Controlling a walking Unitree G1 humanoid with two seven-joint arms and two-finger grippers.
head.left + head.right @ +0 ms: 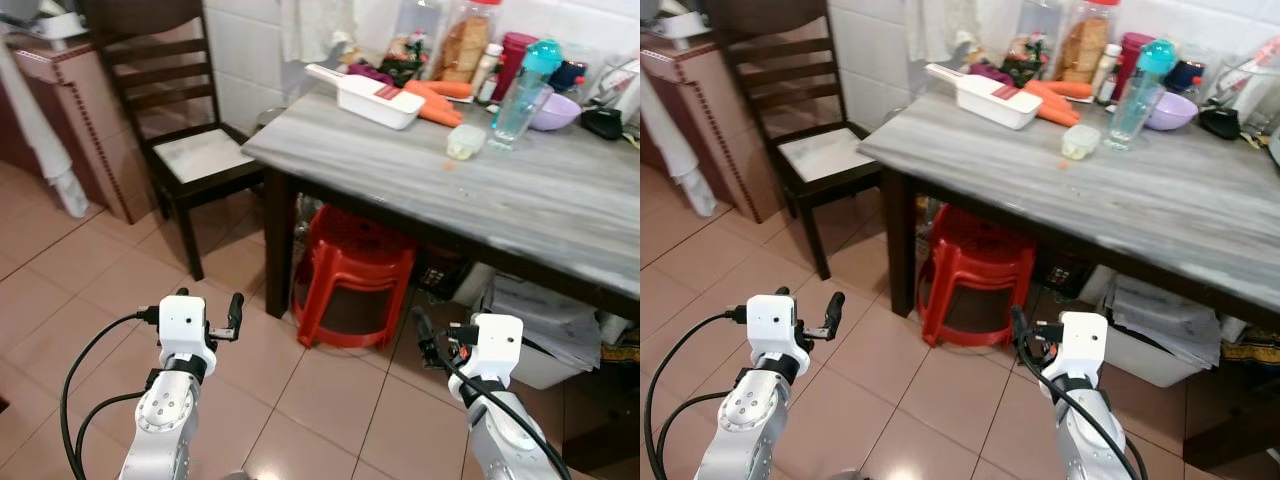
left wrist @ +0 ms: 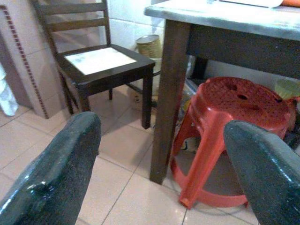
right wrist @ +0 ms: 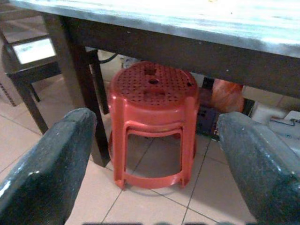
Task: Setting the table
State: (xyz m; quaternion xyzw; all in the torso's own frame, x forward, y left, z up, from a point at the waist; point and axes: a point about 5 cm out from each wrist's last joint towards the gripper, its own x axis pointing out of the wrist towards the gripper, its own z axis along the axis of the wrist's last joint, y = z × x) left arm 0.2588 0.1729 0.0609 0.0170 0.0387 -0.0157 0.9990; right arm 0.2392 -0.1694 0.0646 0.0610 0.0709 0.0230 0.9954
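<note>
Grey wood-grain tabletop (image 1: 560, 200) on dark legs, cluttered along its far edge by the tiled wall. White slicer tray (image 1: 368, 97) lies near the far left corner, two carrots (image 1: 437, 98) touching its right side. Small clear lidded cup (image 1: 465, 141) stands further in from that edge, a clear bottle with teal cap (image 1: 522, 92) just beside it, a purple bowl (image 1: 555, 111) behind the bottle. Bread bag (image 1: 464, 44), red canister (image 1: 514, 57) and small bottles line the wall edge; black item (image 1: 604, 122) right of the purple bowl, can't tell what it is.

Red plastic stool (image 1: 350, 275) sits on the tiled floor (image 1: 80, 290) under the tabletop's left end, beside the front left leg. White bin with papers (image 1: 545, 335) under the right part. Dark wooden chair (image 1: 180, 130) stands left of the tabletop, pale seat, back near the wall.

Left gripper (image 1: 210, 315) held at about table height over the floor, short of the tabletop, jaws wide apart, holding nothing. Right gripper (image 1: 435, 340) likewise at about table height, jaws spread, empty; its wrist view looks at the stool under the tabletop edge.
</note>
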